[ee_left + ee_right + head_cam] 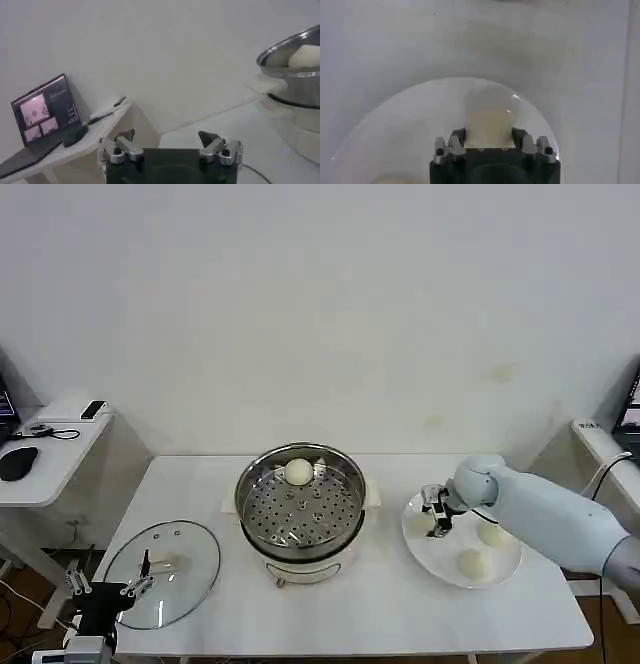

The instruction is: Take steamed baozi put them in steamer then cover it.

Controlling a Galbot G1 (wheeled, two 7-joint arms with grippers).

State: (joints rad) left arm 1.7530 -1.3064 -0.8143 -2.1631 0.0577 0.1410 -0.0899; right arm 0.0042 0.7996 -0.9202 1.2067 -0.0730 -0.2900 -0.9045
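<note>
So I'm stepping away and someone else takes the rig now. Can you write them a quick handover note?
Right gripper: down on the white plate, fingers around a baozi, not lifted.
Left gripper: open, idle near the table's front left corner by the cover.
Done: one baozi sits in the steamer.
Left: two more baozi lie on the plate; move all three, then put the cover, lying flat on the table left of the steamer, on top.

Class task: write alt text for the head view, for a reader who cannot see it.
The right pincer straddles a baozi on the white plate, where two more baozi lie. One baozi sits in the steamer; the cover lies beside the open left pincer.
</note>
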